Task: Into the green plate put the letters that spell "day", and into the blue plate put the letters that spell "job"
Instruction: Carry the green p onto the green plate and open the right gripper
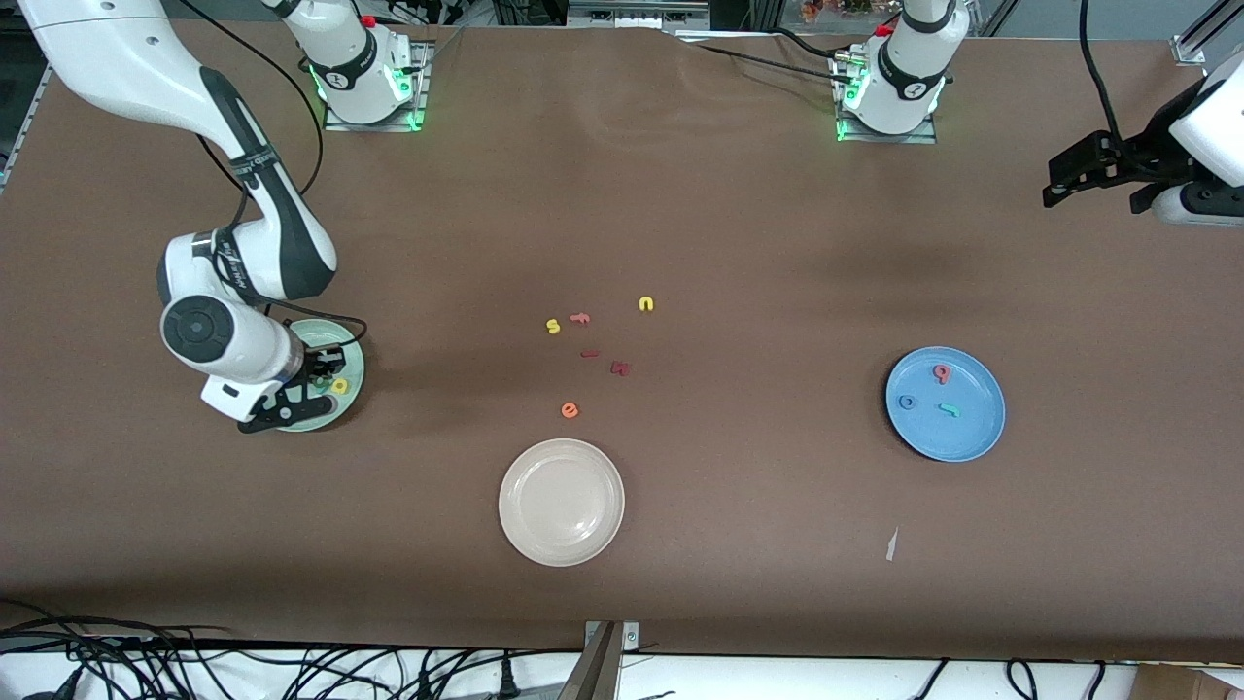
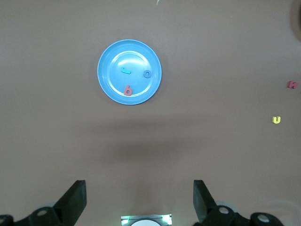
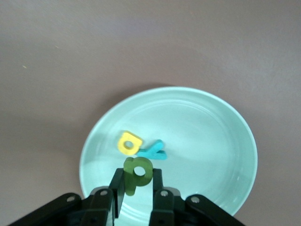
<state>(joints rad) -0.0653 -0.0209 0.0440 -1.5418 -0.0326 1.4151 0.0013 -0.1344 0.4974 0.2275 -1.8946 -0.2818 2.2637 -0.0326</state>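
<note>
My right gripper (image 3: pixel 138 181) is shut on the dark green "d" (image 3: pixel 138 173) and holds it just over the pale green plate (image 3: pixel 202 136). A yellow "a" (image 3: pixel 129 142) and a teal "y" (image 3: pixel 153 151) lie in that plate beside the held letter. The green plate (image 1: pixel 330 335) sits toward the right arm's end of the table, with the right gripper (image 1: pixel 316 379) over it. The blue plate (image 1: pixel 977 428) holds a salmon "b" (image 1: pixel 942 371), a blue "o" (image 1: pixel 907 402) and a teal "j" (image 1: pixel 949 410). My left gripper (image 1: pixel 1064 173) waits open and empty, high over the table near its own end.
A cream-white plate (image 1: pixel 561 502) lies nearest the front camera, mid-table. Loose letters are scattered mid-table: yellow "s" (image 1: pixel 553 327), salmon "f" (image 1: pixel 580 318), yellow "n" (image 1: pixel 646 304), orange "e" (image 1: pixel 570 410) and two dark red pieces (image 1: pixel 620 367). A paper scrap (image 1: pixel 891 544) lies near the blue plate.
</note>
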